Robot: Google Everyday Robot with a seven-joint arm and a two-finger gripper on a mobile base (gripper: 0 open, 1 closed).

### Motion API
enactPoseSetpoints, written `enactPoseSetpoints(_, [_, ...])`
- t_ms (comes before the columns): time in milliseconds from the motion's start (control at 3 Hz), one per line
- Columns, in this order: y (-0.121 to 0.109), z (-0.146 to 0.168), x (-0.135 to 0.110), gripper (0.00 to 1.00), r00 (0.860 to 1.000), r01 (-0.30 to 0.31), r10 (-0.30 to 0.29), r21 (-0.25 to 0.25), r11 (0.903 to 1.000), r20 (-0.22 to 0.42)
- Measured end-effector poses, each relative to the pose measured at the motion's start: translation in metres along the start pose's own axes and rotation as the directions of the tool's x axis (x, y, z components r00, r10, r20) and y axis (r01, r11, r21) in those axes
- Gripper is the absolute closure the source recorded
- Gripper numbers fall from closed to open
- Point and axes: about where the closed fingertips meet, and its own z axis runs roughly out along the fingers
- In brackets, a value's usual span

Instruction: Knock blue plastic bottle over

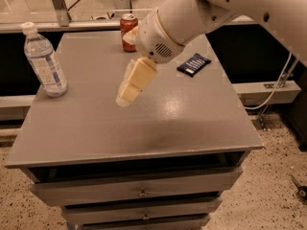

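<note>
The cream-coloured two-finger gripper (pixel 125 96) hangs above the middle of the tabletop, tilted so its tip points down and to the left. It holds nothing, and it is fully open. The bulky white robot arm (pixel 192 13) carrying it reaches in from the upper right.

Just behind the wrist stands a red aluminium soda can (pixel 127 27), upright near the far edge and partly hidden by the arm. To the right of the wrist a flat dark blue packet (pixel 193 64) lies on the surface.

The clear, bluish plastic water bottle with a white screw cap (pixel 44 61) stands upright at the left edge, about midway between front and back, well apart from the gripper and to its left. Only bare tabletop lies between them.

The surface is a grey, slightly glossy top of a drawer cabinet (pixel 144 128), with drawer fronts below the front edge. The floor (pixel 273 186) is speckled, and a pale cable (pixel 276 87) runs along the right side.
</note>
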Motion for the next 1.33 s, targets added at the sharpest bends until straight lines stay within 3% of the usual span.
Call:
enactPoseSetpoints(333, [-0.011,0.026,-0.015,0.00,0.998,0.029,-0.028,-0.017,0.9994,0.064])
enactPoseSetpoints(667, [-0.031,0.085,-0.041,0.00,0.982,0.070,-0.060,-0.049,0.9963,0.178])
enactPoseSetpoints(1000, [-0.057,0.146,-0.058,0.00,0.953,0.098,-0.077,-0.056,0.9937,0.292])
enactPoseSetpoints(1333, [-0.075,0.198,-0.069,0.00,0.911,0.087,-0.050,-0.072,0.9936,0.409])
